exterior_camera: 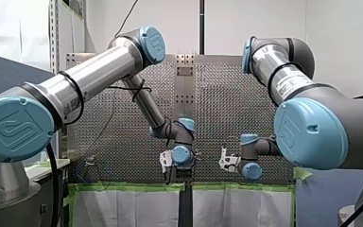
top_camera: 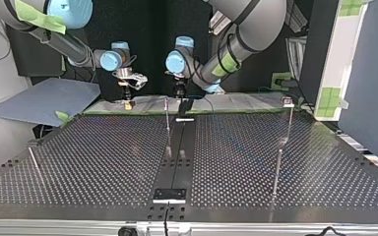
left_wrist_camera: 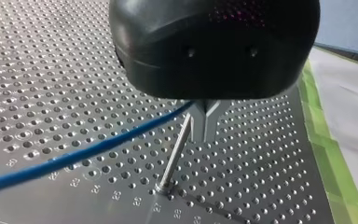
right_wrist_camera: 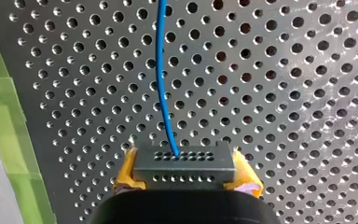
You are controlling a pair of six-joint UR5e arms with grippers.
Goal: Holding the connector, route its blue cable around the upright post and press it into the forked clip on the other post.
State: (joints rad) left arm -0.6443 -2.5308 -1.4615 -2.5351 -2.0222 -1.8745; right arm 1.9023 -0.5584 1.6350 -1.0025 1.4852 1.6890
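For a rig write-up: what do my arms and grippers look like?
Both arms have blue joint caps with embossed logos. My left arm is silver with black cabling; my right arm dark grey and silver, white-labelled. Left gripper black; right gripper has yellow pads.

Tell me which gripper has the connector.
My right gripper: its yellow pads clamp the connector, blue cable running ahead; my left gripper shows none.

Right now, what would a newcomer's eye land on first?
The blue cable, bright against the grey perforated table, running straight out of the dark connector. My right gripper is shut on that connector between yellow pads. In the left wrist view the same cable sweeps across the table toward a thin metal post.
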